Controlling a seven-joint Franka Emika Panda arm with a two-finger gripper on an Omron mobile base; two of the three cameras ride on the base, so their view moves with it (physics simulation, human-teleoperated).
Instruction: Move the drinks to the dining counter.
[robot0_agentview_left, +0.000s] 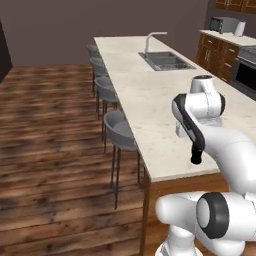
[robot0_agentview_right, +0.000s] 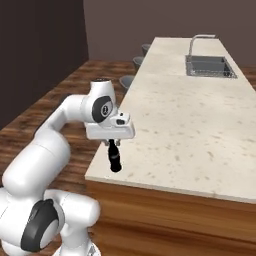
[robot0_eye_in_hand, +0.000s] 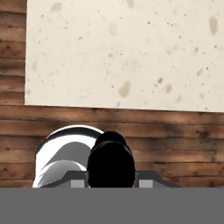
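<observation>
**Dark bottle hangs over the floor, just short of the near corner of the dining tabletop**

End effector (robot0_agentview_right: 112, 144) is clenched on a small dark bottle (robot0_agentview_right: 114, 160), gripped by the neck, body hanging straight down. Upright hold makes sense: the base can meet the stone flat and the bottle won't tip on release.

Position: lower left of centre in the right base view, just outside the near corner of the pale speckled tabletop (robot0_agentview_right: 200, 125). In the left base view the bottle (robot0_agentview_left: 196, 151) shows at lower right, below the white arm, close to the tabletop's near edge. The base is not touching the stone but hanging over the floor beside it.

Hand view: bottle top (robot0_eye_in_hand: 110, 162) sits at bottom centre between the finger tips, tabletop slab across the upper frame, wood floor (robot0_eye_in_hand: 131, 122) below it. This suggests the drop point is close to the edge.

Further along the tabletop, well apart from the bottle: sink (robot0_agentview_right: 210, 66) and faucet (robot0_agentview_right: 200, 40) at the upper right. Grey stools (robot0_agentview_left: 117, 130) line the side towards the open floor.

Judgement: carry appears nearly finished for this drink; placing so near the edge is the risk, and a spot further in would be safer.
</observation>
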